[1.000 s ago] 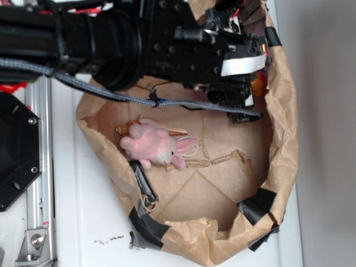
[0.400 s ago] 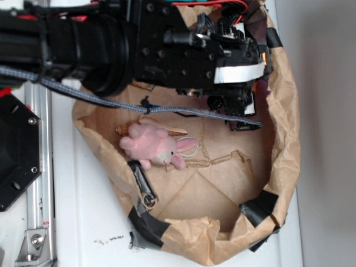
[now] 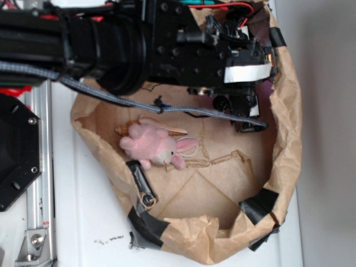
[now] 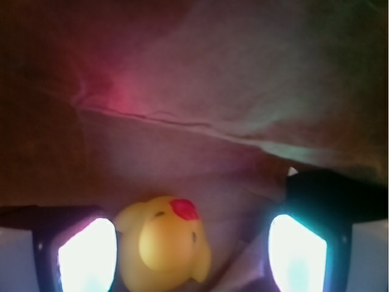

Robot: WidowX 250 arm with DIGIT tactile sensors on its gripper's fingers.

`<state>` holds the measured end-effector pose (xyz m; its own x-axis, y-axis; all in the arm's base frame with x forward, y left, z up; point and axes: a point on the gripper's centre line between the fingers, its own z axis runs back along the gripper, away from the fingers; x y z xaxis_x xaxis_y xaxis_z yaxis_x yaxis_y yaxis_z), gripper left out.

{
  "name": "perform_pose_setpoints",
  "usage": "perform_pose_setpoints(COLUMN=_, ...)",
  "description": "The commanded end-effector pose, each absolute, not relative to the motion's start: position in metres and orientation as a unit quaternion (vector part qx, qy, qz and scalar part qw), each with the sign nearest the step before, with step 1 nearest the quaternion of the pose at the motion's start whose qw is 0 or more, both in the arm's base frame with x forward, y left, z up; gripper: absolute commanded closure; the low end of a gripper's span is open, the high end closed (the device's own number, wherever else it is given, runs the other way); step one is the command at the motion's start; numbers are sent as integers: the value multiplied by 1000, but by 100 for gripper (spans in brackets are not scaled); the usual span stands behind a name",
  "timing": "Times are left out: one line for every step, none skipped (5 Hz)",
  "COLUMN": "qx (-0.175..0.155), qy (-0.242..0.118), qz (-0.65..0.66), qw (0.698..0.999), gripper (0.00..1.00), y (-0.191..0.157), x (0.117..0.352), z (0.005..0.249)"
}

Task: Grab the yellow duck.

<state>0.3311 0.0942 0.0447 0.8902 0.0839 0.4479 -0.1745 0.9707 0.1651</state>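
Observation:
In the wrist view the yellow duck point(image 4: 163, 243) lies on the brown paper floor, its red beak pointing up-right. My gripper point(image 4: 191, 255) is open around it. The left pad point(image 4: 88, 255) is right beside the duck's flank, and whether it touches cannot be told. The right pad point(image 4: 298, 252) stands well apart from the duck. In the exterior view the gripper point(image 3: 245, 111) reaches down into the bag's upper right corner, and the duck is hidden beneath it.
A crumpled brown paper bag point(image 3: 283, 156) with black tape patches point(image 3: 258, 203) walls in the work area. A pink plush bunny point(image 3: 153, 144) lies on its floor to the left. A metal rail point(image 3: 39, 183) and a black mount stand outside on the left.
The arm has shifted a little right and slightly down in the picture. The orange-yellow bit of duck seen beside the gripper a second ago is now covered.

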Motion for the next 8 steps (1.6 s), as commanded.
perform_pose_setpoints(qx=106, qy=-239, qz=50, qw=964, gripper=0, y=93, x=340, z=47)
perform_pose_setpoints(qx=96, qy=-242, qz=52, qw=964, gripper=100, y=88, x=335, z=47)
perform_pose_setpoints(qx=96, qy=-245, qz=56, qw=963, gripper=100, y=88, x=335, z=49)
perform_pose_setpoints(qx=99, qy=-245, qz=57, qw=963, gripper=100, y=90, x=335, z=49)
perform_pose_setpoints(qx=100, qy=-246, qz=59, qw=962, gripper=100, y=91, x=335, z=50)
perform_pose_setpoints(qx=98, qy=-248, qz=59, qw=962, gripper=100, y=90, x=335, z=52)
perform_pose_setpoints(qx=92, qy=-247, qz=52, qw=963, gripper=100, y=87, x=334, z=57)
perform_pose_setpoints(qx=72, qy=-261, qz=31, qw=962, gripper=100, y=75, x=333, z=79)
